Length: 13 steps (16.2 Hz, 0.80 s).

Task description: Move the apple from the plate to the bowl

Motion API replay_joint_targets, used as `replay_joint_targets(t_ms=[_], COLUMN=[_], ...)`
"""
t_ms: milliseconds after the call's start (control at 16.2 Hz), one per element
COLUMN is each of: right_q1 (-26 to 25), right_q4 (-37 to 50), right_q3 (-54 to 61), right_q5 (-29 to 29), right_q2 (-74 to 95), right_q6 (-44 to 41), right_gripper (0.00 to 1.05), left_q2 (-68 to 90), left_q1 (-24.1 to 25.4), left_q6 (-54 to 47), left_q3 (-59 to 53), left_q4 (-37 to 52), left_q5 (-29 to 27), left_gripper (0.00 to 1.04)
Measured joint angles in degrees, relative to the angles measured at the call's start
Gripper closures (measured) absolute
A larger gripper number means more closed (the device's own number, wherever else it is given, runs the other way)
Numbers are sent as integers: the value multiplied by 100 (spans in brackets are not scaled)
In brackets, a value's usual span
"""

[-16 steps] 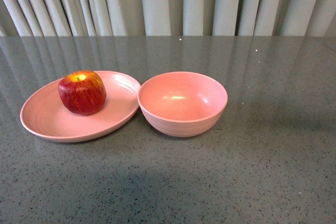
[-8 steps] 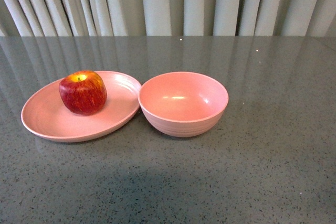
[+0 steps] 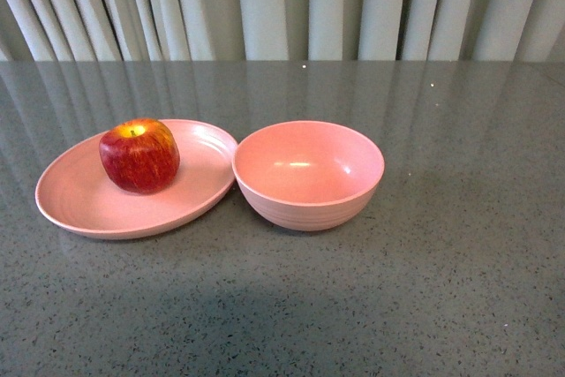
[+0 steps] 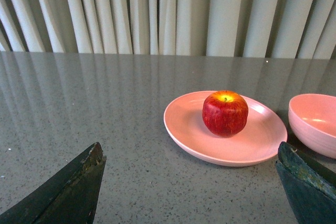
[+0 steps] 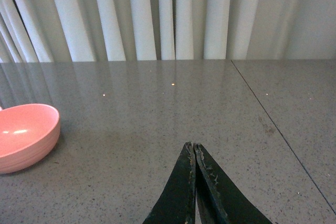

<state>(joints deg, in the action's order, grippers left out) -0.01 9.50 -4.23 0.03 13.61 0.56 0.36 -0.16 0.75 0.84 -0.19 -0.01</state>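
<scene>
On the grey table [image 3: 441, 289], the wide plate [image 3: 79, 205] lies just left of the bowl [image 3: 309, 174], and the apple [image 3: 139, 156] sits upright on the plate. The left fingers [image 4: 73, 192] are spread wide apart; the right fingers [image 5: 181, 192] are pressed together.

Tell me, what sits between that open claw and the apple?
In the left wrist view, only bare grey table and the near rim of the plate lie between the open left gripper and the apple; nothing blocks the way.
</scene>
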Motion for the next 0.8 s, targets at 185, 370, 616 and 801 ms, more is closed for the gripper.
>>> replay_joint_targets(t_ms=[185,370,616,801], right_q1=[0,0,0,0], right_q4=[-133,-938,-975,-973], right_q3=[127,315,348,348], right_q5=[0,-4,-2,-2], right_q2=[-232,-1344,-1335,-1338], right_q6=[-7,-15,-17,-20], right_gripper=[103,103,103,102], left_q2=[0,0,0,0], left_q1=[0,0,0,0], left_q6=[0,0,0,0], left_q3=[0,0,0,0], left_q4=[0,0,-4,-2], left_q5=[0,0,-2,0], left_gripper=[7,7,7,7])
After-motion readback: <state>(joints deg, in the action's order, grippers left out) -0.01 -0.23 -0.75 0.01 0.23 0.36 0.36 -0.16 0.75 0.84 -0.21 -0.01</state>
